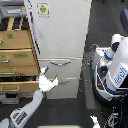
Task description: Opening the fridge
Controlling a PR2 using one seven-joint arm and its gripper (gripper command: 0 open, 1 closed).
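Observation:
The tall white fridge [60, 32] stands in the middle of the exterior view. Its large upper door carries a green android sticker [43, 8]. Below the door are two drawers with silver handles, an upper handle [60, 62] and a lower handle [66, 80]. My arm reaches in from the bottom left. My white gripper [50, 76] is at the fridge's lower left corner, in front of the drawers. Its fingers are spread, one pointing up and one pointing toward the lower handle. It holds nothing.
A tan wooden drawer cabinet [17, 55] stands against the fridge on the exterior view's left, with a lower drawer pulled out. The robot's white body [116, 67] and cables are on the right. The floor is dark.

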